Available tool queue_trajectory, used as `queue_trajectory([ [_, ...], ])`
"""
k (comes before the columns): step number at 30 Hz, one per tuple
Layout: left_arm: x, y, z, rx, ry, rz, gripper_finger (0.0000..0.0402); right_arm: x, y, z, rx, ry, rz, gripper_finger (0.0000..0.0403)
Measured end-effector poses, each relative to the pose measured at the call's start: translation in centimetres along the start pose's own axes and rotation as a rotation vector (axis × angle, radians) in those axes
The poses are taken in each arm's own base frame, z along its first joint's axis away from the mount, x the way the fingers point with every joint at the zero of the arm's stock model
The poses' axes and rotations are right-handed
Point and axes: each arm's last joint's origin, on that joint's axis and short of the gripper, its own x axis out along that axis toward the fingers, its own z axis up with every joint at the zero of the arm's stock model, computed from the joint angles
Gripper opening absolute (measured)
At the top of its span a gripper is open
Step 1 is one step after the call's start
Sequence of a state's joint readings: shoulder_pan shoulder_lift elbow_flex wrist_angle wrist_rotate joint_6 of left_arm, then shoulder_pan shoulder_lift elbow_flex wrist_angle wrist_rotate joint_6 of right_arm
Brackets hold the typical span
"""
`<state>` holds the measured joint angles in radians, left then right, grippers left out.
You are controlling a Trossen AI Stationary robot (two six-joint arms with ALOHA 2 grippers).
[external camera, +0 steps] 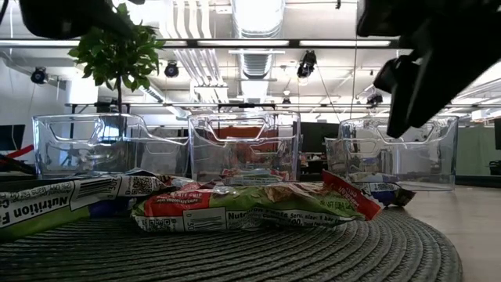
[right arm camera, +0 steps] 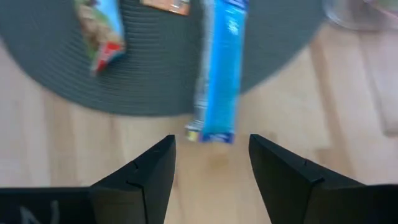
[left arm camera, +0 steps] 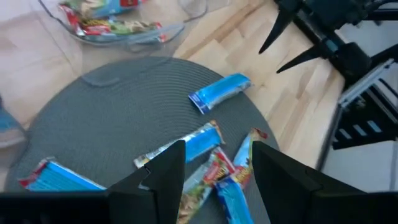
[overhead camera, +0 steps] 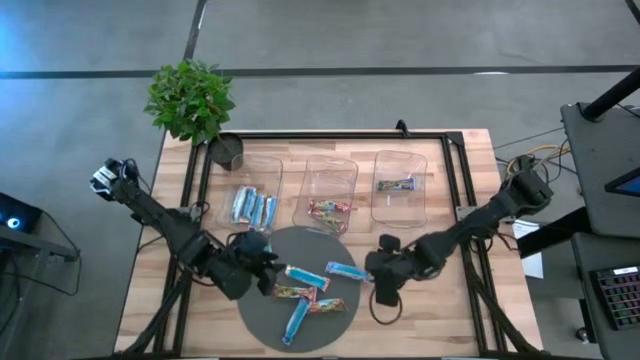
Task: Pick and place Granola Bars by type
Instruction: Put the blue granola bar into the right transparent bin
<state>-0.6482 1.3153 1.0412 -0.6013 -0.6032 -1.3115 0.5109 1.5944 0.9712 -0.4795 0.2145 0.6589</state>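
I see a dark grey mat (overhead camera: 262, 250) with a fine ribbed weave, set on a pale wooden table (overhead camera: 450, 320) striped by plank seams. On the mat lie light blue bars (overhead camera: 345, 271) with silvery ends and mixed red, green and yellow bars (external camera: 250, 206) carrying white panels of black print. The clear bins (overhead camera: 328, 185) show blue wrappers in one, red and green in another, and a darker wrapper (overhead camera: 396, 184) in the third. My arms (overhead camera: 160, 222) are black. The plant (overhead camera: 190, 98) is bright green in a dark pot (overhead camera: 227, 150).
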Motion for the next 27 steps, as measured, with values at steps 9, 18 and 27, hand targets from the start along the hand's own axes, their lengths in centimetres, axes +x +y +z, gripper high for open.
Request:
queue_trajectory([
  [9,0.5,-0.1,-0.8,-0.001,0.012,0.014,0.0167,3.4,1.3,-1.9,-0.111,-0.094,-0.024,0.0194],
  [18,0.7,-0.1,-0.9,0.008,0.006,0.026,0.0167,4.7,3.4,-2.5,-0.180,-0.132,-0.140,0.0194],
  [27,0.9,0.0,-0.8,0.006,-0.012,0.038,0.0167,5.3,2.1,-1.7,-0.017,-0.124,-0.184,0.0194],
])
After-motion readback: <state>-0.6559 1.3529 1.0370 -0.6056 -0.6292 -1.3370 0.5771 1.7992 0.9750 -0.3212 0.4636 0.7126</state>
